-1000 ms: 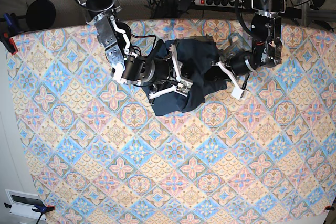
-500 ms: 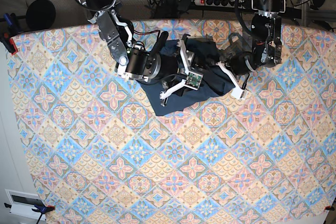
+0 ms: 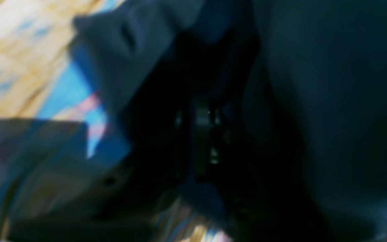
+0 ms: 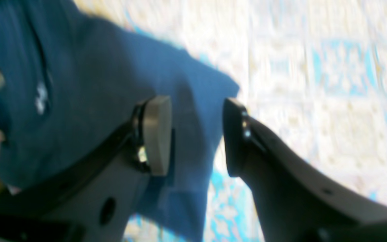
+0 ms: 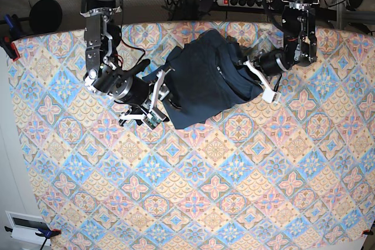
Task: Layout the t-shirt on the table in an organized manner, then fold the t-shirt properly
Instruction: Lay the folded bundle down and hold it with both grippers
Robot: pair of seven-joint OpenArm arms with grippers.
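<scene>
The dark navy t-shirt (image 5: 205, 80) lies bunched near the far edge of the patterned table (image 5: 205, 191). My left gripper (image 5: 253, 73) is at the shirt's right edge and shut on gathered cloth there. Its wrist view is dark and blurred, filled with t-shirt (image 3: 314, 84) over a strip of table (image 3: 18, 67). My right gripper (image 5: 161, 95) sits by the shirt's left edge. In its wrist view the right gripper (image 4: 195, 134) stands open with nothing between its pads (image 4: 156, 134). The t-shirt (image 4: 96, 84) spreads below it on the table (image 4: 314, 67), and a small white label (image 4: 40, 97) shows.
A power strip (image 5: 240, 1) and cables lie beyond the table's far edge. Clamps (image 5: 9, 45) grip the cloth at the left edge. A white box (image 5: 26, 226) sits off the lower left corner.
My right gripper has opened, let go of the shirt and drawn back left to its edge. The shirt now lies wider, with the left gripper still at its right side.
</scene>
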